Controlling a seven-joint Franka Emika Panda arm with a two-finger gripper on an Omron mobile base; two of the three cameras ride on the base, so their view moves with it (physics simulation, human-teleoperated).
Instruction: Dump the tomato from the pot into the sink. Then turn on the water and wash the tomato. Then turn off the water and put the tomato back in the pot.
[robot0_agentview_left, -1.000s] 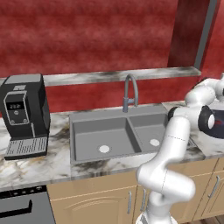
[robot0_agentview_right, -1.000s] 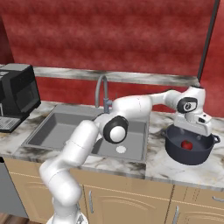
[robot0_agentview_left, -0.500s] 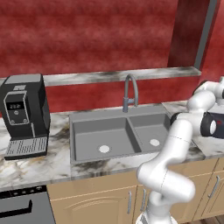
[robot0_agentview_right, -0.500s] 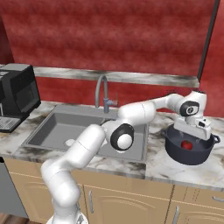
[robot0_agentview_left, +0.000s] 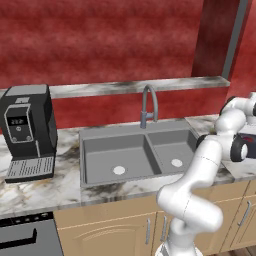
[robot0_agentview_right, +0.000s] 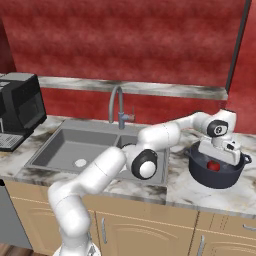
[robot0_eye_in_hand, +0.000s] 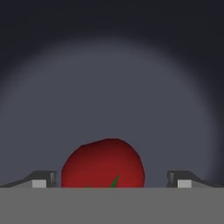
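The dark pot (robot0_agentview_right: 200, 171) stands on the counter right of the sink (robot0_agentview_right: 65, 150). The red tomato (robot0_agentview_right: 213, 166) lies inside it. My gripper (robot0_agentview_right: 216, 159) reaches down into the pot from above, right over the tomato. In the hand view the tomato (robot0_eye_in_hand: 103, 165) sits on the pot's dark floor, low and centred. My gripper (robot0_eye_in_hand: 111, 179) is open, one fingertip (robot0_eye_in_hand: 43, 179) left of the tomato and the other right of it, with gaps on both sides. The grey double sink (robot0_agentview_left: 132, 155) carries a curved faucet (robot0_agentview_left: 148, 106) behind it.
A black coffee machine (robot0_agentview_left: 27, 131) stands on the counter left of the sink. A marble ledge (robot0_agentview_right: 145, 87) runs along the red wall behind the faucet (robot0_agentview_right: 117, 106). Cabinet doors (robot0_agentview_right: 150, 227) lie below the counter edge.
The hand has come down from above the pot's rim into the pot, closer to the tomato. The jaws have stayed wide.
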